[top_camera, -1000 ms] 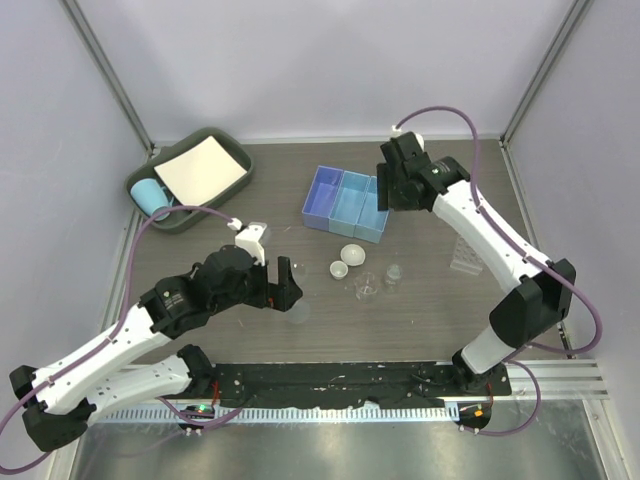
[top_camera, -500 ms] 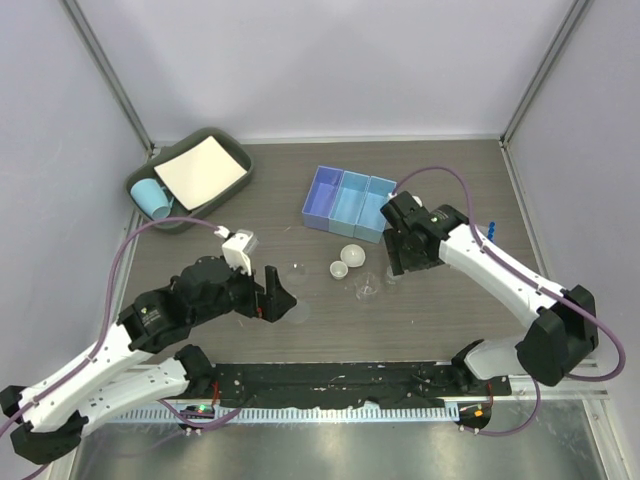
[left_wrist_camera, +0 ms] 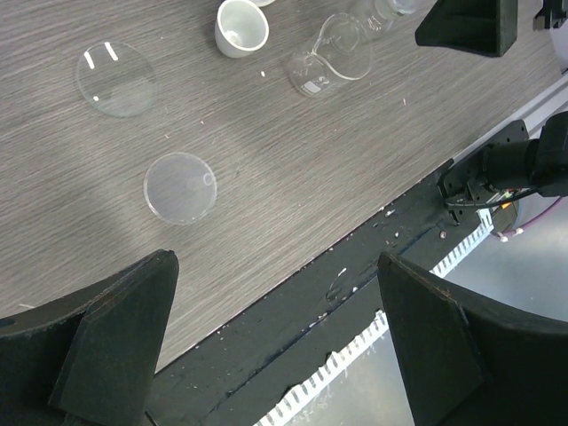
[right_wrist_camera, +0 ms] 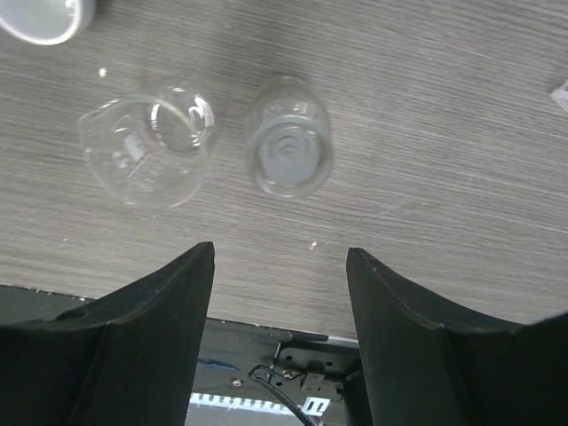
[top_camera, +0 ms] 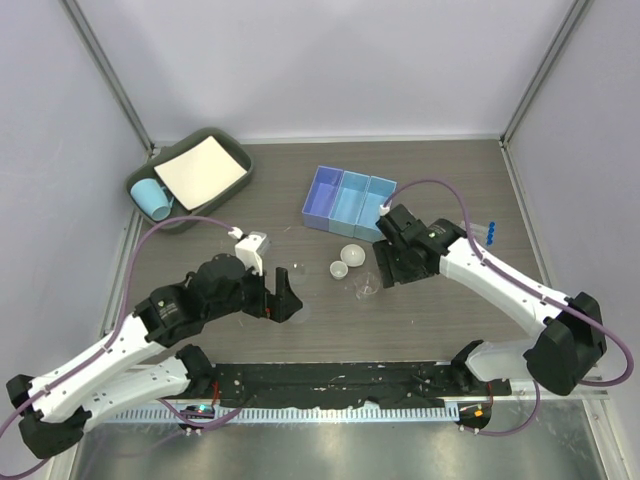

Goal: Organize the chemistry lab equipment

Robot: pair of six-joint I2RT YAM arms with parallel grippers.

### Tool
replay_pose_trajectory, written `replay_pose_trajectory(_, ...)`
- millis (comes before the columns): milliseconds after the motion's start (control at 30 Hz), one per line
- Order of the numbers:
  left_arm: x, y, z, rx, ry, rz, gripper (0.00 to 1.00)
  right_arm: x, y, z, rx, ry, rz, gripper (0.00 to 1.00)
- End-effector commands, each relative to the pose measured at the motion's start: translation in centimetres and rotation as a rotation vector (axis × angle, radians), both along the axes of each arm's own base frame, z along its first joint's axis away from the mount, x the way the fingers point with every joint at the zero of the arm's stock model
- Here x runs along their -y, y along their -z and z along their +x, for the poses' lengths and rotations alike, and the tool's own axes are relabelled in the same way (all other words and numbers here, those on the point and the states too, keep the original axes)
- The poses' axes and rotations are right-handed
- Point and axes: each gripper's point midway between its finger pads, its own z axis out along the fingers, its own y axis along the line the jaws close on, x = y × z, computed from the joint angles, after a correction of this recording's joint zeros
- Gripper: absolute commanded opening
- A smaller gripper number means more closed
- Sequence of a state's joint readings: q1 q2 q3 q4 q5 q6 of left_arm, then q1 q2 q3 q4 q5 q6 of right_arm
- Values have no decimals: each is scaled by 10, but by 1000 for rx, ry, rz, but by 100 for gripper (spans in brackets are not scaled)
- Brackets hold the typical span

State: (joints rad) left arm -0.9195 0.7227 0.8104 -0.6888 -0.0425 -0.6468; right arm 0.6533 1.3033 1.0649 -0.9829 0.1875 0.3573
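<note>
A small clear beaker stands on the wood table just ahead of my right gripper, which is open and empty above it. A clear spouted glass stands upright to the beaker's left. Two whitish dishes sit beside the spouted glass. My left gripper is wide open and empty over the table's near edge. Two flat clear discs lie ahead of it. In the top view the left gripper and right gripper flank the glassware. Blue-capped tubes peek out behind the right arm.
A light-blue divided box stands just behind the right gripper. A dark green tray at the back left holds a white sheet and a light-blue cup. The black rail runs along the near edge under the left gripper.
My right arm has swung from over the divided box down and towards the near edge, ending above the beaker. The left gripper has shifted slightly near the clear discs.
</note>
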Motion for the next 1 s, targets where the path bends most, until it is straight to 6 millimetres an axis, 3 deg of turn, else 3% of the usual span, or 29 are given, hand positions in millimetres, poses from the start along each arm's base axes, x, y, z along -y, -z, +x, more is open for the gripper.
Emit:
replay_pose_trajectory(0, 7, -7, 5, 28, 7, -32, 100, -27, -12, 6, 63, -24, 71, 67)
replay_pose_trajectory(233, 10, -1, 8, 18, 7, -21, 100, -55, -24, 0, 85, -75, 111, 67)
replay_pose_trajectory(500, 10, 0, 8, 15, 4, -18, 100, -89, 1, -12, 40, -164, 97, 67)
replay_pose_trajectory(967, 5, 2, 7, 16, -1, -2, 100, -114, 13, 14, 77, -214, 22, 66)
